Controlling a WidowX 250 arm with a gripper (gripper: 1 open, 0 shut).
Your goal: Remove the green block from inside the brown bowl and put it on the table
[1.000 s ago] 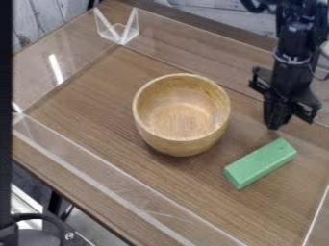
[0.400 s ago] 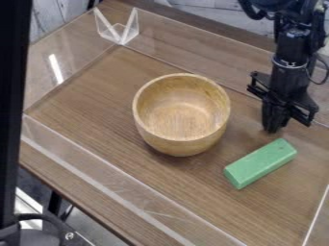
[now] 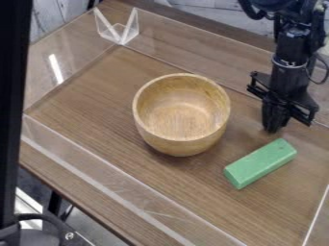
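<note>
The green block [image 3: 261,162] lies flat on the table [image 3: 96,96], to the right of and a little in front of the brown bowl [image 3: 183,113], which holds nothing. My gripper [image 3: 276,124] hangs straight down just behind the block's far end, close above the tabletop. Its dark fingers are shut and nothing is between them. A small gap separates the fingertips from the block.
Clear acrylic walls [image 3: 77,144] run along the table's edges. A clear angled bracket [image 3: 117,27] stands at the back left corner. The black arm [image 3: 293,38] rises at the right, behind the bowl.
</note>
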